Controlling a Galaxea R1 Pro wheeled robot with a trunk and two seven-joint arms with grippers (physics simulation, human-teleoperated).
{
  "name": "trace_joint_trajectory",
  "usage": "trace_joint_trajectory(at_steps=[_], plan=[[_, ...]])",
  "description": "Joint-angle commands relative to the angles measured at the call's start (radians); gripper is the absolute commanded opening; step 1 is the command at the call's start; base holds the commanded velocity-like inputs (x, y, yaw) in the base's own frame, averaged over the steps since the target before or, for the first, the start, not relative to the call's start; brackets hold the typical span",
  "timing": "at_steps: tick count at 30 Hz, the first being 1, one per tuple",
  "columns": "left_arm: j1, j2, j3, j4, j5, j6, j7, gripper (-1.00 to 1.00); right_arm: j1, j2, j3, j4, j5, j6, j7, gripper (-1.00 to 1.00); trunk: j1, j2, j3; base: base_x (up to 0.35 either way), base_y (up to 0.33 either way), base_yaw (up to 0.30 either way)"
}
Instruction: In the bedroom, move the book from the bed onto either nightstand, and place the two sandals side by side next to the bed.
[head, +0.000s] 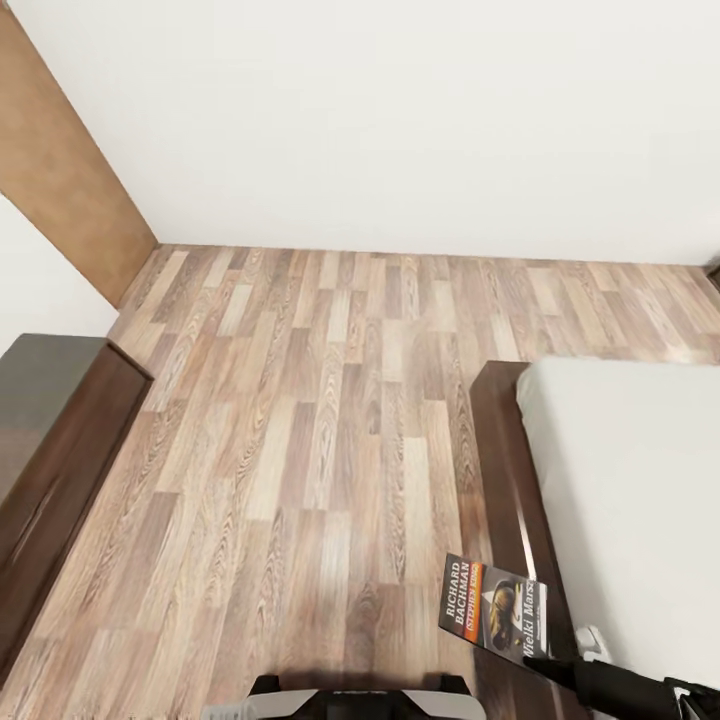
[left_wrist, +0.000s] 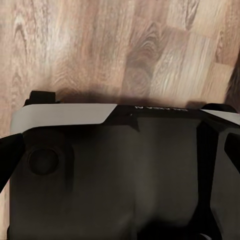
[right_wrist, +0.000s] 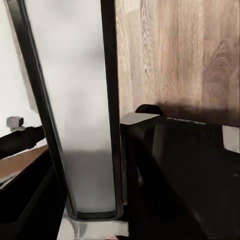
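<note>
Wood planks in mixed brown tones run across the bedroom floor (head: 320, 420) in the head view, up to a plain white wall (head: 400, 120), with a tan panel (head: 60, 190) leaning in at the far left. Along the left side stands a low dark-brown cabinet (head: 50, 470) with a glossy top (whether it is the nightstand cannot be told from this angle), and on the right lies the bed (head: 640, 500), its light-grey mattress set in a dark wooden frame. The book (head: 493, 606) shows near the lower right, held up above the floor just beside the bed frame, cover facing up: dark, with white "Richard Bachman" lettering, an orange band and a greyish picture. The right gripper (head: 585, 655) reaches in from the lower right corner and meets the book at its near edge; it appears pinched on that edge, though the fingertips themselves are hard to make out. The right wrist view gives what the head view cannot: the book (right_wrist: 80, 100) seen close and edge-on, a pale page between thin dark borders. The left wrist view looks down on the robot's dark base (left_wrist: 120, 175) and the plank floor (left_wrist: 120, 50); whether the left gripper is spread or closed cannot be told.
</note>
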Motion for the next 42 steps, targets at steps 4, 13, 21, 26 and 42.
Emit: trace_joint_trajectory(at_steps=[4,13,21,26,42], plan=[[-0.001,0.000,-0.002,0.001,0.010,-0.001,-0.005,1.00,0.000,0.022,-0.002,-0.001,-0.005,0.010,-0.082,-1.00,0.000,-0.001,-0.002,0.000,0.000,0.282],[-0.001,-0.005,-0.002,0.001,0.009,-0.001,-0.005,1.00,0.000,0.038,-0.002,-0.001,-0.004,0.010,-0.104,-1.00,0.000,-0.001,-0.007,0.000,0.000,0.281],[-0.001,-0.006,-0.002,0.001,0.009,-0.001,-0.005,1.00,0.000,0.038,-0.002,-0.001,-0.005,0.010,-0.103,-1.00,0.000,-0.001,-0.010,0.000,0.000,0.241],[-0.001,-0.005,-0.002,0.001,0.009,-0.001,-0.005,1.00,0.000,0.039,-0.003,-0.001,-0.007,0.010,-0.103,-1.00,0.000,-0.001,-0.011,0.000,0.000,0.035],[-0.001,-0.005,-0.002,0.001,0.010,-0.001,-0.005,1.00,0.000,0.039,-0.003,0.001,-0.012,0.010,-0.104,-1.00,0.000,-0.001,-0.011,0.000,0.000,0.001]])
